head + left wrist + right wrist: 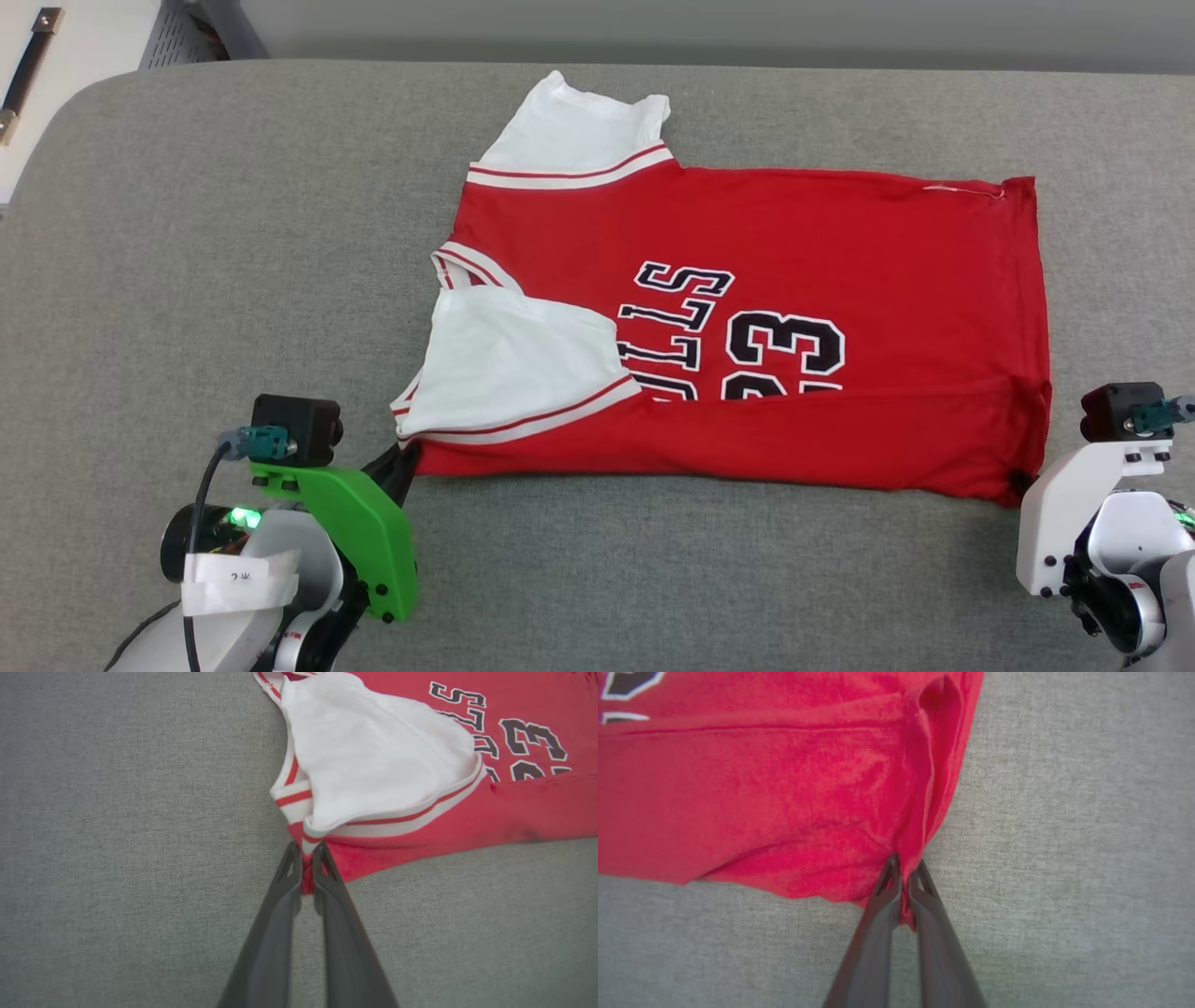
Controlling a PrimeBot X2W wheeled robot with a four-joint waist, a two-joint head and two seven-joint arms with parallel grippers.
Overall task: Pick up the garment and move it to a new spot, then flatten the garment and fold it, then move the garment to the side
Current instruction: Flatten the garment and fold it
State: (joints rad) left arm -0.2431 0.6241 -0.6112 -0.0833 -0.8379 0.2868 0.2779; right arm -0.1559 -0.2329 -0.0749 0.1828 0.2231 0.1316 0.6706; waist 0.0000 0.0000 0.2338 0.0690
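Note:
The garment [822,233], a red shirt with white sleeves and black lettering, lies across the grey surface with its near long edge folded up over the chest. One white sleeve [509,369] lies folded in over the lettering; the other sleeve [574,126] sticks out at the far side. My left gripper [306,851] is shut on the garment's [514,807] near left corner, beside the striped trim. My right gripper [903,868] pinches the garment's [761,793] near right corner, where the fabric bunches into a ridge. In the head view the left gripper [403,459] and right gripper [1022,483] sit at those corners.
The grey fabric surface [233,280] stretches wide to the left of the garment and along its near side. A pale cabinet with a dark handle [26,65] stands beyond the far left corner.

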